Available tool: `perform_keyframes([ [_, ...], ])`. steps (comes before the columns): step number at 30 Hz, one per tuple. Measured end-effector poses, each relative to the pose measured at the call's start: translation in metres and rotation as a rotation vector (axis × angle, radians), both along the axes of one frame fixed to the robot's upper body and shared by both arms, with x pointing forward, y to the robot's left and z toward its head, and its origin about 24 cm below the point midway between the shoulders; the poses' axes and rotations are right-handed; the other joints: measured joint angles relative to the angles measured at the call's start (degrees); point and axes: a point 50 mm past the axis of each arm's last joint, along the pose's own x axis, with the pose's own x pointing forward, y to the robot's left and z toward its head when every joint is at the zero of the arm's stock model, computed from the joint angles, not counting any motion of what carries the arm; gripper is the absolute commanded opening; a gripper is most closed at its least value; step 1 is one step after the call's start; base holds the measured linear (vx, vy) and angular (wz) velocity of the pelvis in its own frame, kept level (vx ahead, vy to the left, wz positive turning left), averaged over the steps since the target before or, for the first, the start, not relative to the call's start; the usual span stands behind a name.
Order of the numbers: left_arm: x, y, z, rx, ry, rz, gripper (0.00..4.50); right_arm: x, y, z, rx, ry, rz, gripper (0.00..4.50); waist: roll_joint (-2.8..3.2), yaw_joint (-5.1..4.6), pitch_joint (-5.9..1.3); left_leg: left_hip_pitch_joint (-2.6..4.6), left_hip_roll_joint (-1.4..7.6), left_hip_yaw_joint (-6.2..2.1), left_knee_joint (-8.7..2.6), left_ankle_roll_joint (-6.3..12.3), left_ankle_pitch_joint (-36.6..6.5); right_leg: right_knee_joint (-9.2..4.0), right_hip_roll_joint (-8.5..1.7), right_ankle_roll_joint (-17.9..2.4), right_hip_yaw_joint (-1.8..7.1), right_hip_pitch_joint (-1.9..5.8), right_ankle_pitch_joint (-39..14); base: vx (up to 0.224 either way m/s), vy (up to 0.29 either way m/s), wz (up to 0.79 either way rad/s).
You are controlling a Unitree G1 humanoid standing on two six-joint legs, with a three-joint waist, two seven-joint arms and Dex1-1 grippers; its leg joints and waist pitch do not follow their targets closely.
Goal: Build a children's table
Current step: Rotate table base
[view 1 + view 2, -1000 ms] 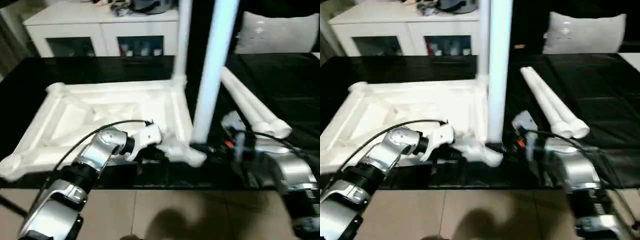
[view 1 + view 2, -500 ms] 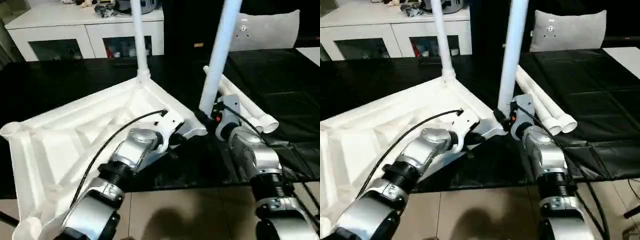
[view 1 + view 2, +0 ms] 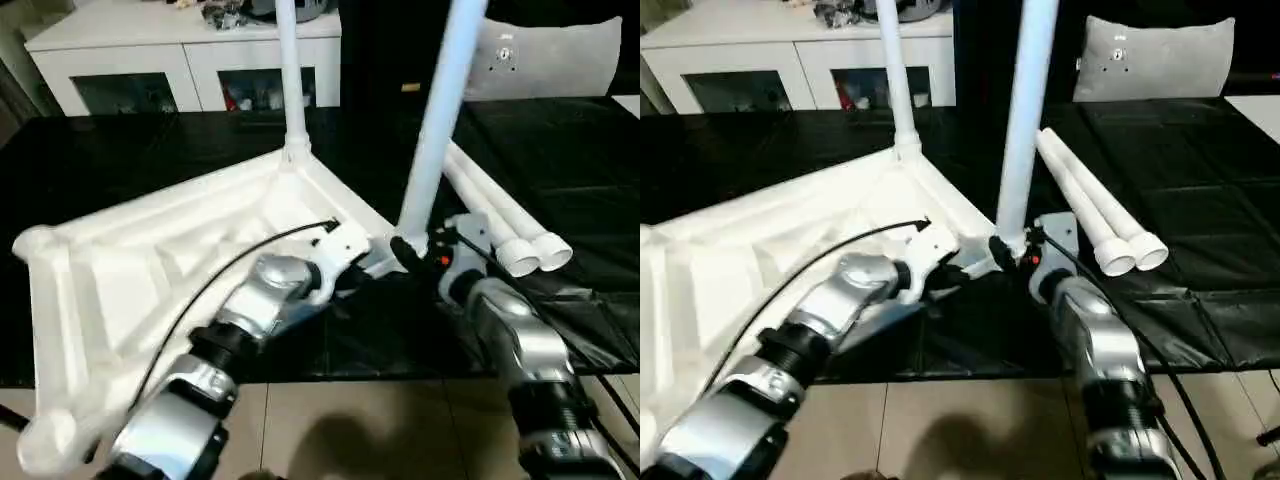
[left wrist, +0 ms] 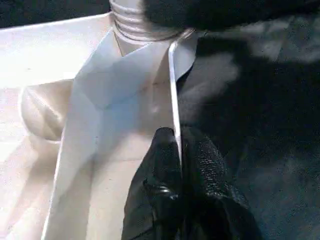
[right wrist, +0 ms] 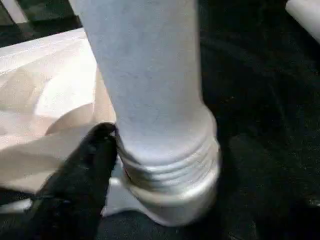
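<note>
On the black table surface (image 3: 120, 160) the white table top (image 3: 150, 270) lies upside down, its ribbed underside facing up, turned so that one corner points toward the robot's right gripper (image 3: 425, 250). Just in front of that gripper an upright leg (image 3: 435, 130) stands in the near corner socket (image 5: 170, 190), its ringed base seated in the collar. One black finger (image 5: 95, 150) of the right gripper rests against the base of this leg on the side toward the top; the jaws stand apart around the leg's foot, and whether they press it cannot be told. The right forearm (image 3: 1095, 340) reaches forward and slightly inward, wrist low near the surface.

The left gripper (image 4: 179, 150) is pinched narrow on the thin raised edge of the table top, one finger on either side of the rim, just short of the same corner socket. The left forearm (image 3: 240, 330) runs diagonally across the top from the near left, cable arching over it, wrist angled toward the right gripper.

Beyond the left gripper, at the far corner, a second leg (image 3: 290, 80) stands upright in its socket. Beside the right gripper, on its outer side, two loose legs (image 3: 500, 225) lie side by side on the surface, open ends toward the robot. A white cabinet (image 3: 190, 60) and a grey cushion (image 3: 555, 55) sit at the back.
</note>
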Motion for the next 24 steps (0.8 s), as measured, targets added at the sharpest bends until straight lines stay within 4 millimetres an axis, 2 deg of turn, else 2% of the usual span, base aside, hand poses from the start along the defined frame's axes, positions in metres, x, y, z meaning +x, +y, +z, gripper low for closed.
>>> perform_keyframes([
  [4,0.004,0.002,0.008,-0.043,-0.064,-0.004,0.64,-0.006,-0.006,0.007,-0.016,-0.044,0.043,4.43,-0.01,0.08,0.02,-0.03,0.0,0.0,0.03,-0.11,-0.1,-0.02,0.0,0.0,0.0,0.01,0.0,0.0,0.0,0.0],
  [6,0.006,-0.003,0.023,-0.091,-0.105,-0.033,0.92,-0.009,-0.004,0.009,-0.011,-0.056,0.086,4.5,0.0,0.16,0.01,-0.03,-0.01,0.0,0.03,-0.11,-0.1,-0.02,-0.02,-0.1,0.0,0.01,0.0,0.0,0.0,0.0],
  [8,0.005,-0.006,0.034,-0.126,-0.139,-0.06,0.95,-0.017,-0.004,0.01,-0.011,-0.056,0.158,4.5,0.0,0.45,0.01,0.02,-0.01,0.0,0.02,-0.09,-0.1,-0.01,-0.01,0.0,0.0,0.04,0.0,0.0,0.0,0.0],
  [11,0.005,-0.001,0.04,-0.145,-0.153,-0.055,1.26,-0.023,-0.01,0.01,-0.021,-0.032,0.227,4.5,0.01,0.43,0.0,0.03,0.0,0.0,0.04,-0.07,-0.1,0.01,-0.01,0.0,0.01,0.04,0.0,0.0,0.0,0.0],
  [19,-0.009,0.058,0.024,0.003,-0.058,0.095,1.26,-0.035,-0.01,0.028,0.049,-0.038,0.494,4.5,0.01,0.13,0.0,0.12,0.03,0.0,0.09,-0.13,-0.1,0.07,0.01,0.2,0.02,0.08,-0.1,0.0,0.0,0.0],
  [22,-0.011,0.074,0.029,0.027,-0.055,0.177,1.26,-0.029,-0.007,0.033,0.066,-0.042,0.528,4.5,0.01,0.0,0.01,0.11,0.02,0.0,0.15,-0.13,-0.1,0.06,0.01,0.2,0.03,0.1,-0.1,0.0,0.0,0.0],
  [24,-0.014,0.087,0.032,0.054,-0.057,0.229,1.26,-0.014,0.0,0.034,0.06,-0.054,0.529,4.5,0.02,-0.18,0.0,0.13,0.02,0.0,0.19,-0.14,-0.1,0.1,0.01,0.1,0.03,0.1,-0.1,0.0,0.0,0.0],
])
